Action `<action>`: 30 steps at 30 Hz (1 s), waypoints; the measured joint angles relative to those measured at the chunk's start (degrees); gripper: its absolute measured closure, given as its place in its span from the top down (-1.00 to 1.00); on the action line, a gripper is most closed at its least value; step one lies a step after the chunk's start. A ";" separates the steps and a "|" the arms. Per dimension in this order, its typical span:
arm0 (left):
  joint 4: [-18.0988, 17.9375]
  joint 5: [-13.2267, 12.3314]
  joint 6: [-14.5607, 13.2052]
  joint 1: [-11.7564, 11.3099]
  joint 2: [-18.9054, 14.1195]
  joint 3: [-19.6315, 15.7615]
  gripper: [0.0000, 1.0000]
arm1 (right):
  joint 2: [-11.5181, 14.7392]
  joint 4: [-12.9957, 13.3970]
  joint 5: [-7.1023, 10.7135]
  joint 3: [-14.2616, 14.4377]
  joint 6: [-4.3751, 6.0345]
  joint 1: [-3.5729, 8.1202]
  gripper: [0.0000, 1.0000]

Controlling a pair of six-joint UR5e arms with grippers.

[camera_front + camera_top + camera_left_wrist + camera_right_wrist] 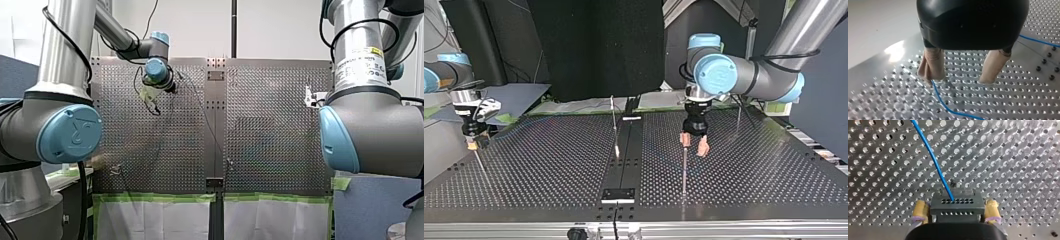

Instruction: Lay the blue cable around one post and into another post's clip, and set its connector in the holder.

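The blue cable (933,157) looked thin, light and limp. It would likely sag and spring away rather than hold a bend, so the rigid connector (958,203) was the sound place to grip its end, with the bare run best pinched close to whichever post it is led around. My right gripper (956,210) was clenched on that connector near the right edge of the perforated table (270,125). Its yellow pads pressed on the block's two sides, and the cable left the block's front face and ran away over the holes ahead of the jaws. My left gripper (958,80) hung low over the far left part of the table with its jaws released and nothing between them. There the cable ran out from the tip of one beige-padded finger (931,65) and curved away across the plate. It was not centred in the gap. Whether that fingertip touched the cable or merely stood over it could not be told from the wrist view. A second stretch of the cable crossed the table well off to the other finger's side.
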State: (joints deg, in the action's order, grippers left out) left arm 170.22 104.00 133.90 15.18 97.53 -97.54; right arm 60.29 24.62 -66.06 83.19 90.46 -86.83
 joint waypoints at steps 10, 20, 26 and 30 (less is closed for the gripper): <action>4.62 5.29 -5.57 0.05 -3.11 0.00 1.00 | -0.02 -0.49 -0.04 -0.01 0.00 -0.04 0.98; 6.85 10.24 -10.53 1.12 -6.15 0.61 1.00 | -0.03 -0.48 -0.07 0.00 0.00 -0.08 0.98; 8.41 13.34 -13.63 1.93 -7.32 2.88 1.00 | -0.04 -0.50 -0.12 0.01 0.00 -0.19 0.98; 10.27 14.96 -15.63 2.05 -7.35 4.80 1.00 | -0.04 -0.44 -0.13 0.01 0.00 -0.21 0.98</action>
State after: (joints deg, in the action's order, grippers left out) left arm 180.49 118.96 118.27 17.23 90.18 -92.73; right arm 60.26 24.18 -66.19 83.20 90.46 -87.04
